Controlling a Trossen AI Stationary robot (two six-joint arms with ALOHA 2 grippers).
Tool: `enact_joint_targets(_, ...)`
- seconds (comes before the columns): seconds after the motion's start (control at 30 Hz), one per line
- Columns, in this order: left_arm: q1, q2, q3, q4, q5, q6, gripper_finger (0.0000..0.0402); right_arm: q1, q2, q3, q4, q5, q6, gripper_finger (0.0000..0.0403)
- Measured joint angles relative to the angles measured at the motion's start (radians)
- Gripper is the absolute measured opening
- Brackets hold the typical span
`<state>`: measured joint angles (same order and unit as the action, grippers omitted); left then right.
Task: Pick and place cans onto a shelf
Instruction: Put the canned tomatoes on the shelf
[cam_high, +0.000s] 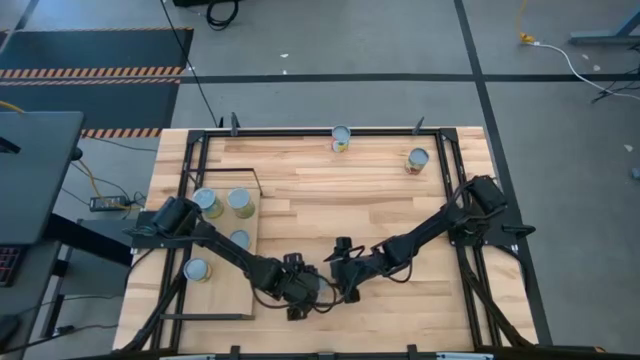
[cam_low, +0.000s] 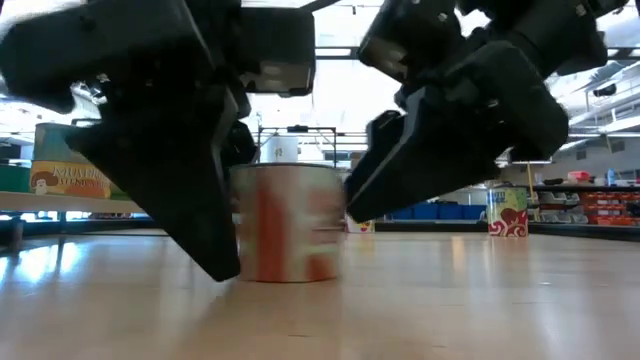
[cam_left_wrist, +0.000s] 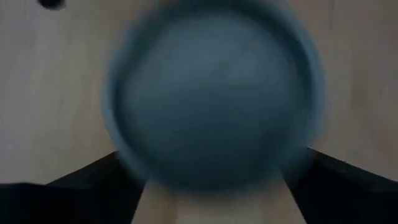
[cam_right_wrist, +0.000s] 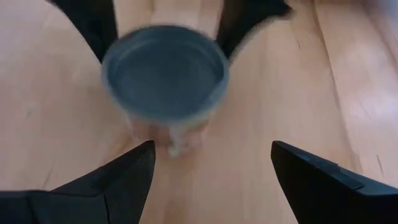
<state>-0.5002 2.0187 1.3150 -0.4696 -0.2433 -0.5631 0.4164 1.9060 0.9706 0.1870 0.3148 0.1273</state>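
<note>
**Handover can mid-table, four on shelf, two still out back**

Progress: four cans sit on the shelf at the table's left – two side by side, one lower, one nearer the shelf's left edge. Two more stand well apart from it along the far edge of the table. So I'd judge it a bit over halfway for what's visible; can't say if others are hidden

Active can: upright on the tabletop near the front centre, between both grippers. Left gripper has fingers spread either side of the can; whether the pads actually touch it is hidden. Right gripper is just beside it, fingers apart, holding nothing

Look of the can: pale grey-blue recessed top, round rim, orange-and-white label, blurred. Sits flat, no tilt. Shelf cans have similar pale tops, with green-yellow sides on the upper two
</note>
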Motion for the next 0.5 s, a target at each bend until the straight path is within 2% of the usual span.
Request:
enact_joint_targets(0.2, -0.001, 0.002, 0.001, 0.063, -0.046, 0.077, 0.0370, -0.008, 0.015, 0.016, 0.069, -0.001, -0.003, 0.0327)
enact_joint_targets(0.33, 0.005, 0.002, 0.001, 0.072, -0.022, 0.078, 0.0370, -0.015, 0.024, 0.014, 0.079, -0.012, 0.001, 0.0327)
enact_joint_targets(0.5, 0.005, 0.002, 0.000, 0.065, 0.001, 0.076, 0.0349, -0.017, 0.024, 0.014, 0.066, -0.012, 0.000, 0.0327)
